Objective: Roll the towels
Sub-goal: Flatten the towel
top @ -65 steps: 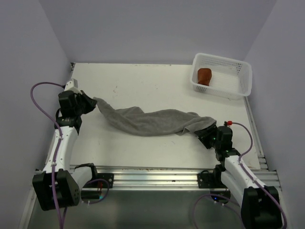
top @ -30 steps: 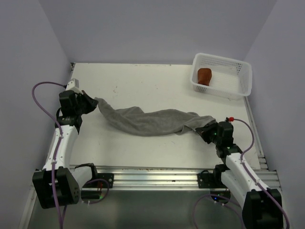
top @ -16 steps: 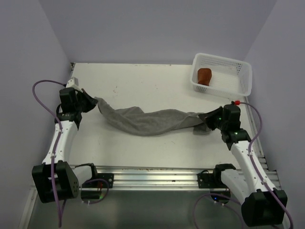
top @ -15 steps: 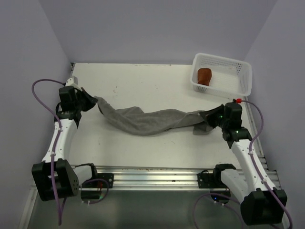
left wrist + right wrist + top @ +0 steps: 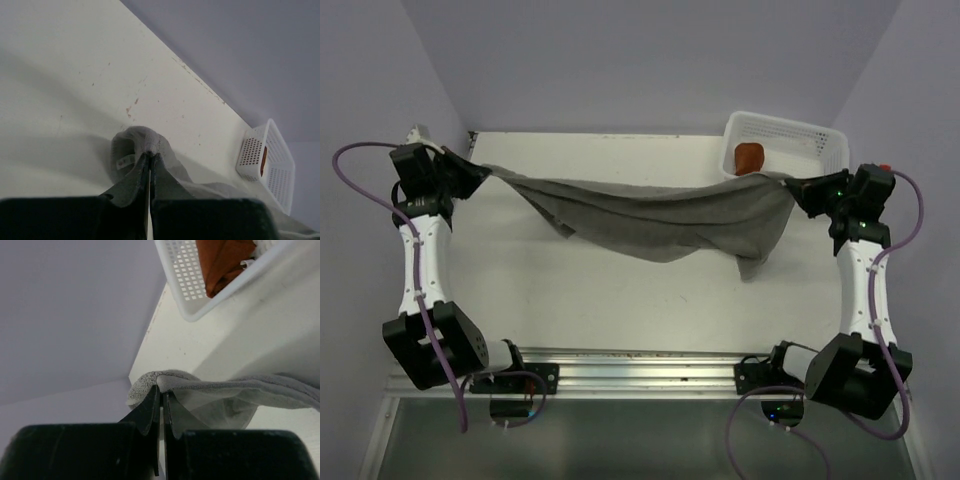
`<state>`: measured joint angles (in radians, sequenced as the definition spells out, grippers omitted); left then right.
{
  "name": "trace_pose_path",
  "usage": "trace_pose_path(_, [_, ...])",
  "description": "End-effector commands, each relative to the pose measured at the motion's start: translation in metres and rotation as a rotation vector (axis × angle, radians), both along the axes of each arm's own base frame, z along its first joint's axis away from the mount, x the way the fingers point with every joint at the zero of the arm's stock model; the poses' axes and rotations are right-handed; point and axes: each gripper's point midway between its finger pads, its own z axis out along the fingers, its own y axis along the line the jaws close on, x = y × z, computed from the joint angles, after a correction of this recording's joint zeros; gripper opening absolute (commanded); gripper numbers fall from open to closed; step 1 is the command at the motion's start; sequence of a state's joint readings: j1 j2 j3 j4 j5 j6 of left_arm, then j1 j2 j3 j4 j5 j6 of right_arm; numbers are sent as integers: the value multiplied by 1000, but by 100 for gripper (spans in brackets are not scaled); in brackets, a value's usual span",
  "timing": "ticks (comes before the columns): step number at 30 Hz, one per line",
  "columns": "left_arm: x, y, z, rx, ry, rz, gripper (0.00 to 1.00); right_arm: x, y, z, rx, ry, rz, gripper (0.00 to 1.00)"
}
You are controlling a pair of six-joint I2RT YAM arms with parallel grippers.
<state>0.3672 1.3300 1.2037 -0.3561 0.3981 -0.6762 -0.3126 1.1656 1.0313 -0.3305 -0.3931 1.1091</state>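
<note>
The grey towel (image 5: 660, 215) hangs stretched in the air between both grippers, its middle sagging over the table and one corner drooping at the right. High at the far left, my left gripper (image 5: 472, 172) is shut on the towel's left corner (image 5: 131, 145), with the jaws (image 5: 150, 153) pinched together. At the far right my right gripper (image 5: 800, 186) is shut on the right corner (image 5: 165, 378), its tips (image 5: 161, 390) closed on the fabric. The rust-brown towel (image 5: 749, 157) lies rolled in the basket.
The white mesh basket (image 5: 817, 140) stands at the table's back right corner, just behind the right gripper; it also shows in the left wrist view (image 5: 272, 150) and the right wrist view (image 5: 182, 275). Purple walls close in on three sides.
Both arms rose and swung outward and back, lifting the grey towel off the table and pulling it taut. The right gripper closed fully on its corner.
</note>
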Motion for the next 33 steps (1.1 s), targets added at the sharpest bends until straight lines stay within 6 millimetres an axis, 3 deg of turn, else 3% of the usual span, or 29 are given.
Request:
trace_pose_path(1, [5, 3, 42, -33, -83, -11, 0, 11, 9, 48, 58, -104, 72, 0])
trace_pose_path(8, [5, 1, 66, -89, -130, -11, 0, 22, 9, 91, 89, -179, 82, 0])
trace_pose_path(15, [-4, 24, 83, -95, -157, 41, 0, 29, 6, 111, 168, -207, 94, 0])
trace_pose_path(19, [-12, 27, 96, -114, -206, 33, 0, 18, 9, 118, 161, -222, 99, 0])
trace_pose_path(23, [-21, 19, 95, -130, -212, 16, 0, 6, 12, 116, 176, -222, 112, 0])
trace_pose_path(33, [-63, 19, 105, -27, -195, 117, 0, -30, 18, 135, 192, -263, 96, 0])
